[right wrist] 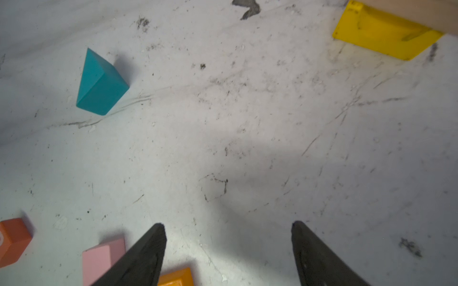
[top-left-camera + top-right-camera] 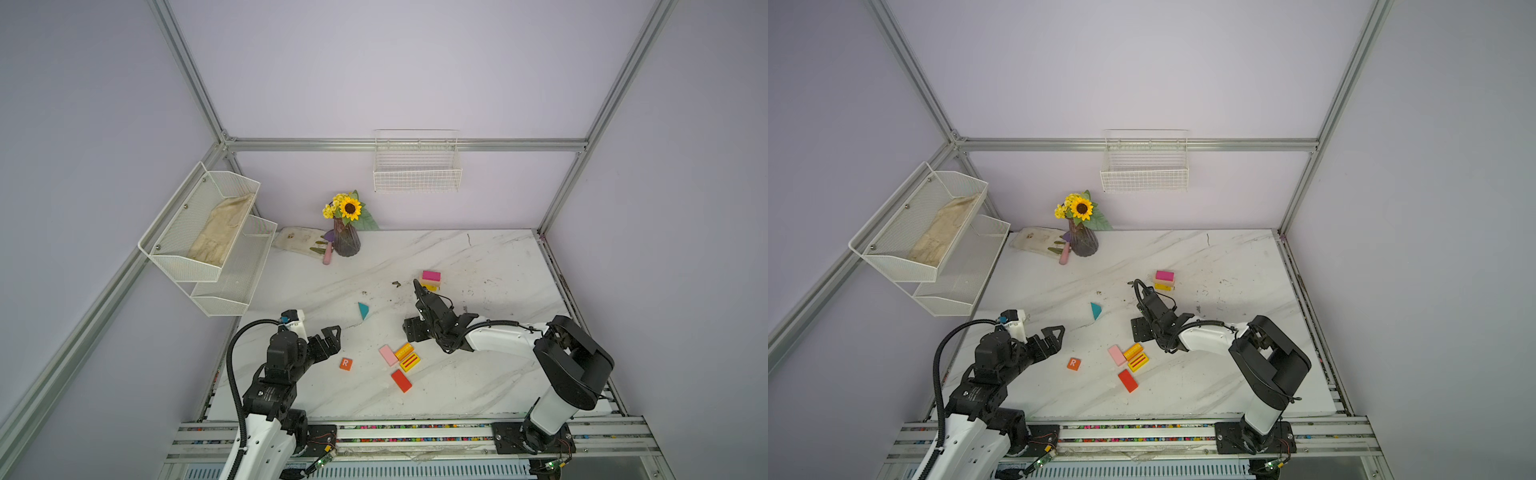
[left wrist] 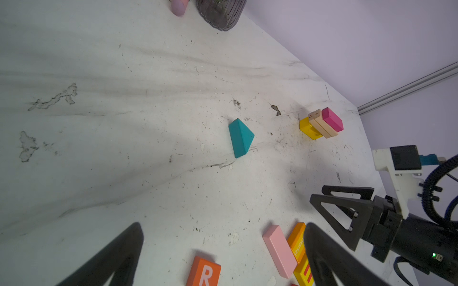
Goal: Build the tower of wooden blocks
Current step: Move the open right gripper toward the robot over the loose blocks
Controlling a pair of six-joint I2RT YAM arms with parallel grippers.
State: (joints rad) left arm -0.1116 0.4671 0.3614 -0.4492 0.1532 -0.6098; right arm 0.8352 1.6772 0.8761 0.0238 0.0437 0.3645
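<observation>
The tower (image 2: 431, 280) stands at the back right of the marble table: a yellow base, tan slabs, a magenta block (image 3: 332, 119) on top. My right gripper (image 2: 417, 286) is open and empty a gap in front of the tower's yellow base (image 1: 381, 32); in the right wrist view (image 1: 227, 224) only bare table lies between its fingers. My left gripper (image 2: 333, 333) hangs open and empty (image 3: 224, 225) near the orange R cube (image 2: 345, 364). A teal triangle (image 2: 363, 310) lies mid-table. Pink (image 2: 388, 355), orange (image 2: 403, 351), striped yellow (image 2: 409, 362) and red (image 2: 401, 380) slabs lie in a cluster at the front.
A purple vase of sunflowers (image 2: 346, 241) stands at the back, beside a cloth and a pink-handled tool (image 2: 328, 254). A white mesh shelf (image 2: 208, 237) hangs on the left wall and a wire basket (image 2: 417, 168) on the back wall. A metal rail (image 2: 415, 432) runs along the front edge.
</observation>
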